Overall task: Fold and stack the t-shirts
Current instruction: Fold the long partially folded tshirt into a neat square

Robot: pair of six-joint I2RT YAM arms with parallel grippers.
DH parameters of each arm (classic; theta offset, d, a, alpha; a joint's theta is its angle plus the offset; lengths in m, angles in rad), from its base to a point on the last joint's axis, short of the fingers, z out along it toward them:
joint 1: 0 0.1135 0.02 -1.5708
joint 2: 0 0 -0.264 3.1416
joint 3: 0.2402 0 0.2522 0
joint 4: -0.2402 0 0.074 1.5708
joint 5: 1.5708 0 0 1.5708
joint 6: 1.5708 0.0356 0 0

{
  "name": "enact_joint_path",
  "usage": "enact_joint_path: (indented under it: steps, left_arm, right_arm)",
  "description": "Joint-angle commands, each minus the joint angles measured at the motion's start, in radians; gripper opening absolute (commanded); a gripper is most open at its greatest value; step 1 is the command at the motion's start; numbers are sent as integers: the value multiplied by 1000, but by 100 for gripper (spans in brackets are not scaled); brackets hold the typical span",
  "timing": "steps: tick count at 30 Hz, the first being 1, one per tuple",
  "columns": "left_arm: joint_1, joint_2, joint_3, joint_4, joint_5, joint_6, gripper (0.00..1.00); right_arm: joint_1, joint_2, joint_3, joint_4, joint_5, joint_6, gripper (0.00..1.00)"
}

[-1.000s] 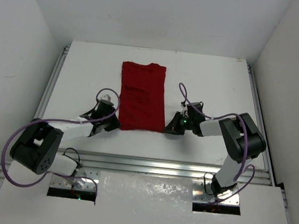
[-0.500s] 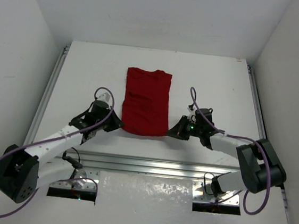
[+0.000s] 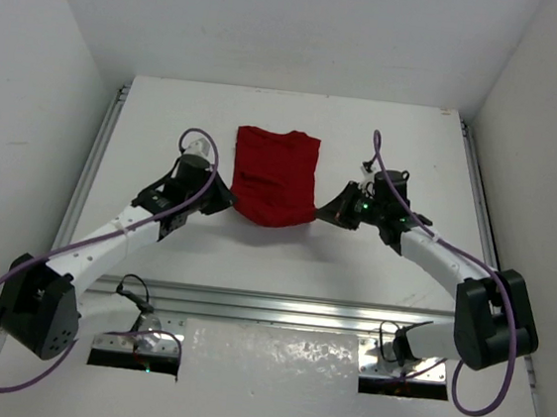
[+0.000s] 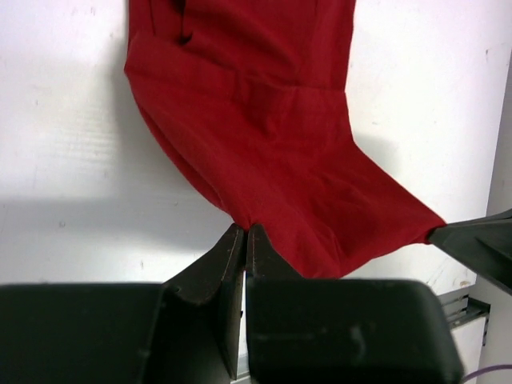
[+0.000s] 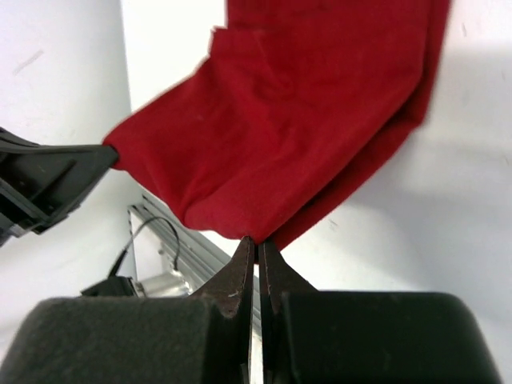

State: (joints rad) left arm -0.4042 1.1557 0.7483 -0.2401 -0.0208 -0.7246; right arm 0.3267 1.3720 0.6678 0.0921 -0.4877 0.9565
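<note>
Red t-shirt (image 3: pixel 276 173) hem hangs above the desk (image 3: pixel 415 143), left end effector (image 3: pixel 227 206) and right end effector (image 3: pixel 320 216) each pinching a corner for folding.

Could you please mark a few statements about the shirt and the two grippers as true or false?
1. The left gripper is shut on a corner of the t-shirt. True.
2. The right gripper is open and clear of the cloth. False: it is shut on the other near corner.
3. The t-shirt is blue. False: it is dark red.
4. The t-shirt's near edge spans between the two grippers. True.
5. Two garments are in view. False: only one.
</note>
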Motion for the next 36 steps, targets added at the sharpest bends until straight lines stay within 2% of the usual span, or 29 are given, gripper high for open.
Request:
enact_joint_path:
  steps: [1,7,10,22,27,36]
  left_arm:
    - [18,7,88,1,-18,30,0]
    - [50,50,189,7,-31,48,0]
    - [90,114,240,10,51,31,0]
    - [151,318,398,33,125,-15,0]
    - [214,383,453,54,174,-21,0]
    - [268,570,666,33,281,-24,0]
  right_arm:
    - [-11,-1,101,-52,3,-27,0]
    - [-35,70,266,-121,-3,-59,0]
    - [-52,127,335,-144,-28,-70,0]
    - [-115,370,639,-256,-71,-114,0]
    - [-121,459,772,-313,-72,-127,0]
    - [-138,597,940,-357,-71,-134,0]
